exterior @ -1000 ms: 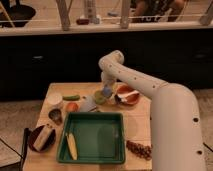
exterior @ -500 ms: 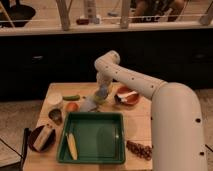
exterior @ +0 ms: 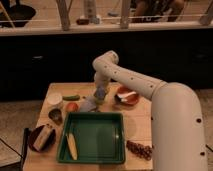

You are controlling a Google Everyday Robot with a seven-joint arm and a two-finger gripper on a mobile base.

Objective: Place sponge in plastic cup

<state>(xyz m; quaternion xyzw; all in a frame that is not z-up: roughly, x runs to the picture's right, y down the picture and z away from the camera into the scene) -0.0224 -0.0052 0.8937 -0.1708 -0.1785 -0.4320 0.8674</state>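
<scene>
Pincer (exterior: 100, 95): at the end of the white arm (exterior: 131, 78), low over the tabletop (exterior: 136, 125), behind the green tray (exterior: 95, 139). Spread or pressed together, we cannot tell.
Sponge (exterior: 100, 91): a small bluish block right at the pincer's tip; whether it is pinched, we cannot say.
Plastic cup (exterior: 88, 104): pale, just beside and below the sponge, left of the red bowl (exterior: 128, 96).
Cucumber (exterior: 71, 97) and white cup (exterior: 54, 98): further left.
</scene>
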